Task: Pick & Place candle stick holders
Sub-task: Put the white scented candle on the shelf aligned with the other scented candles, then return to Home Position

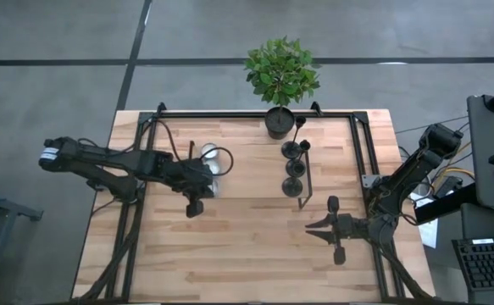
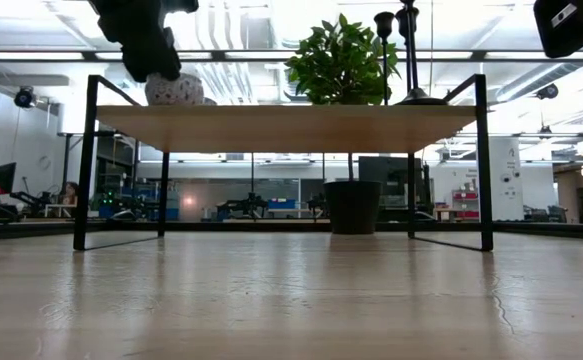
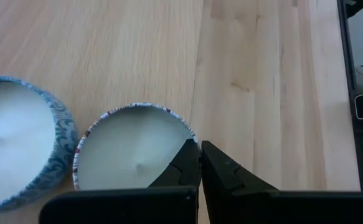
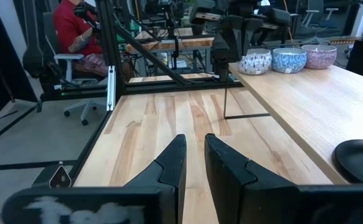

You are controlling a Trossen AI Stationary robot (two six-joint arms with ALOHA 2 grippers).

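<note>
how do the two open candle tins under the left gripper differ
In the left wrist view, the blue swirl-patterned candle tin is partly cut off by the picture's edge, clear of the left gripper. The tin with the speckled multicolour rim shows almost whole, and the gripper's shut fingertips overlap its rim. Both are round, lidless, filled with white wax, on the wooden table.

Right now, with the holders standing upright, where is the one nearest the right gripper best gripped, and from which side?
Probably by its thin stem, just above the disc base, coming in level from the right gripper's side. This candle stick holder stands upright at the end of the row. Its base is flat and wide, and the next holder crowds its far side.
</note>
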